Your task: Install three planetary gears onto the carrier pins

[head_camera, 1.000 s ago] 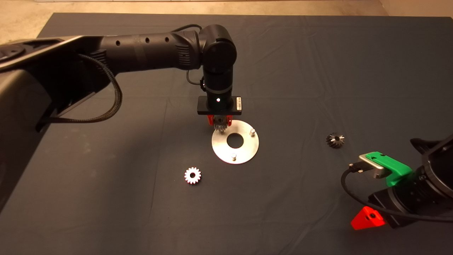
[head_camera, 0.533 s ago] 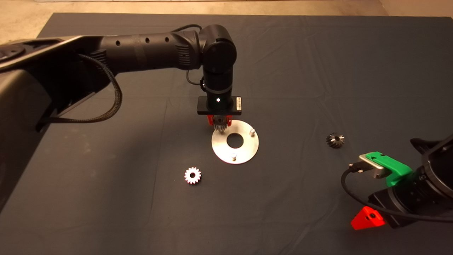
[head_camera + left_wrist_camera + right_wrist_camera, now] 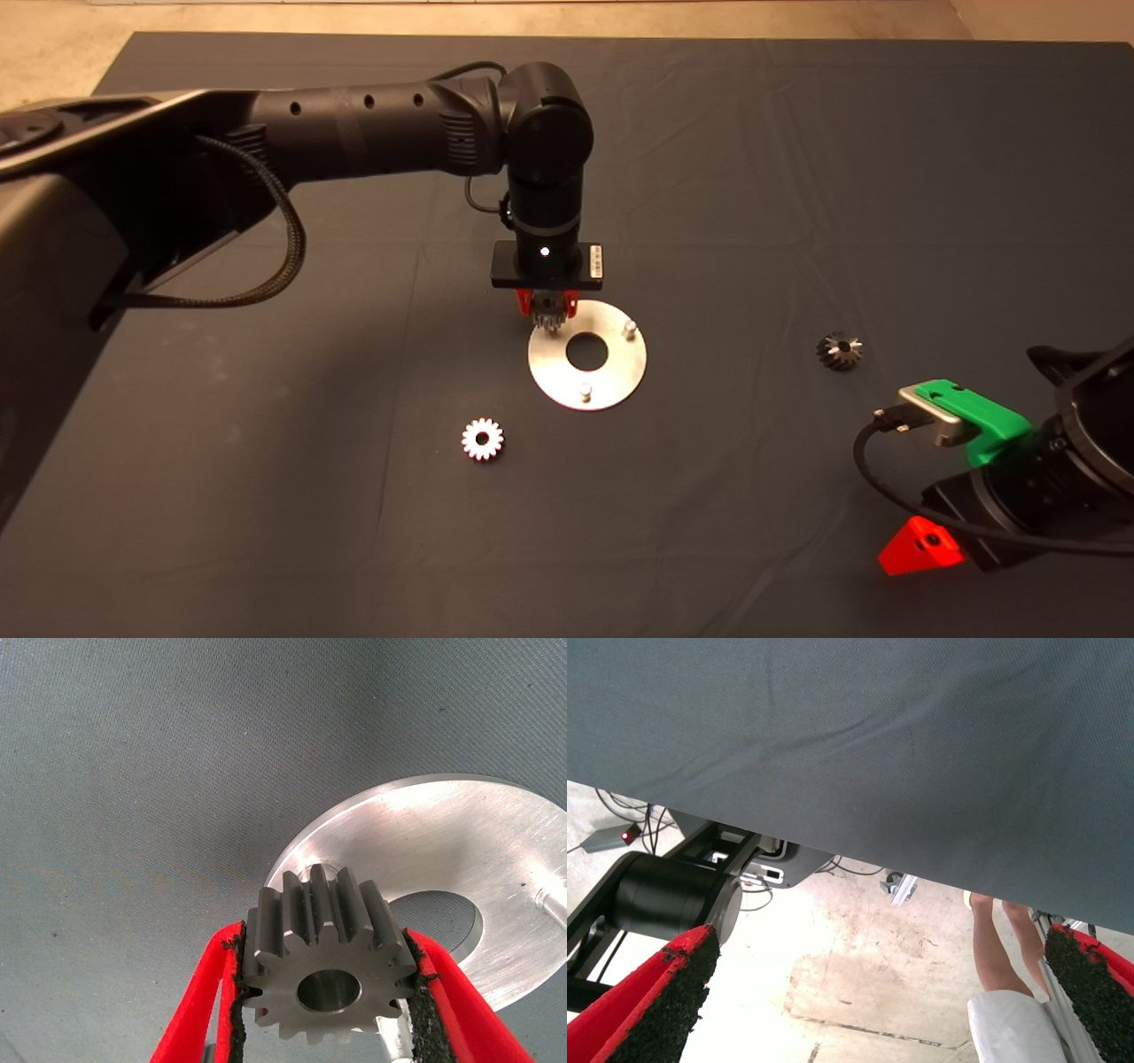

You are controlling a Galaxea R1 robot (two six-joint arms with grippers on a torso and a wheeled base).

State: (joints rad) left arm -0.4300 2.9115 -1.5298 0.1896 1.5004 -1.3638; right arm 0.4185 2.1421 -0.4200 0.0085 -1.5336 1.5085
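My left gripper (image 3: 547, 308) hangs over the far-left rim of the round silver plate (image 3: 611, 383), shut on a silvery planetary gear (image 3: 326, 964) whose teeth sit between the two red fingers (image 3: 197, 1010). The gear (image 3: 551, 312) is held over the plate's far-left edge; the pin beneath it is hidden. Two carrier pins stand free: one (image 3: 629, 329) at the far right, one (image 3: 585, 391) at the near side. A bright gear (image 3: 483, 439) lies flat on the mat near-left of the plate. A darker gear (image 3: 838, 350) lies to the right. My right gripper (image 3: 877, 992) waits open at the lower right.
The dark mat (image 3: 266, 496) covers the table, with the floor showing along its far edge. The right wrist view shows the floor beyond the mat, a black robot base (image 3: 673, 895) and a person's legs (image 3: 997, 943).
The left gripper with its gear has shifted very slightly left, and the plate has slid a touch left with it. The loose gears and the right arm have not moved.
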